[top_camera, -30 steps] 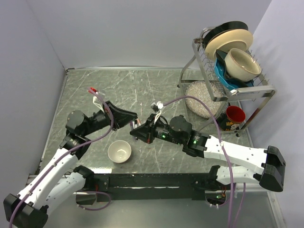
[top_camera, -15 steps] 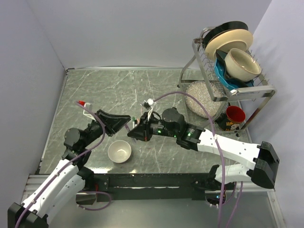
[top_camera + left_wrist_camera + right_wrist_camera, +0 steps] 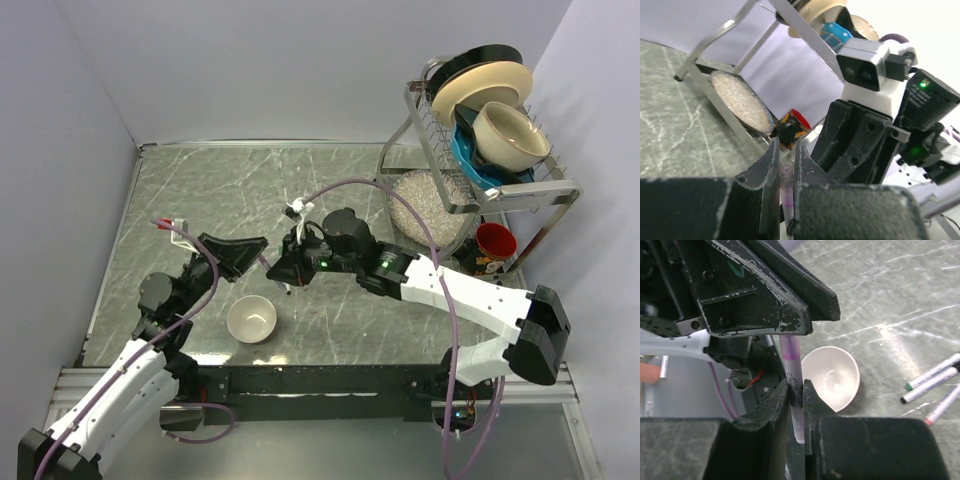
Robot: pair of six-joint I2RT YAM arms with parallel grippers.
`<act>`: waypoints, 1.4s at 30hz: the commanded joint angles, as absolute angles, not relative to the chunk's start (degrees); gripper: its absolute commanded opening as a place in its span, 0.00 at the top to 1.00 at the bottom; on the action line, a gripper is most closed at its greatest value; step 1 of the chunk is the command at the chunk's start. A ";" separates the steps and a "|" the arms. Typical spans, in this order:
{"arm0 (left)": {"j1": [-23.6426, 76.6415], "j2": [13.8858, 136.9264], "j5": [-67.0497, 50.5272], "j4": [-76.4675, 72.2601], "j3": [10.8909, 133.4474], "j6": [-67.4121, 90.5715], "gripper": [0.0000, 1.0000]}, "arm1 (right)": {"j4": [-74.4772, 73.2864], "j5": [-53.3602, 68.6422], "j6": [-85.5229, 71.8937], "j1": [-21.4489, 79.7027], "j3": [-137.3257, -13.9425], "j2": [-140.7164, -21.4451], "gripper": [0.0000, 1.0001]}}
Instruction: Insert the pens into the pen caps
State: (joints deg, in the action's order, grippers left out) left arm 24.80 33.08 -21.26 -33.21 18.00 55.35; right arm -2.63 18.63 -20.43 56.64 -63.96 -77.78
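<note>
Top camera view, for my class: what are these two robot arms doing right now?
Both arms meet above the table near a white bowl. The right gripper is shut on the barrel of a purple-ended pen, and the left gripper pinches its purple end, so they hold one pen between them. On the table lie three other pens, untouched.

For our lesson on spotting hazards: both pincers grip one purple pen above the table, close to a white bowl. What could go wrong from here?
1. The left pincer and right pincer both clamp the purple pen; if they push off-line, it may bend or slip out.
2. If it slips, it could drop into the nearby white bowl or roll towards the three loose pens.
</note>
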 commanded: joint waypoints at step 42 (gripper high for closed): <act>13.62 84.34 -16.70 12.13 61.00 25.67 0.99 | 14.41 18.89 -21.88 51.24 -43.86 -57.75 0.01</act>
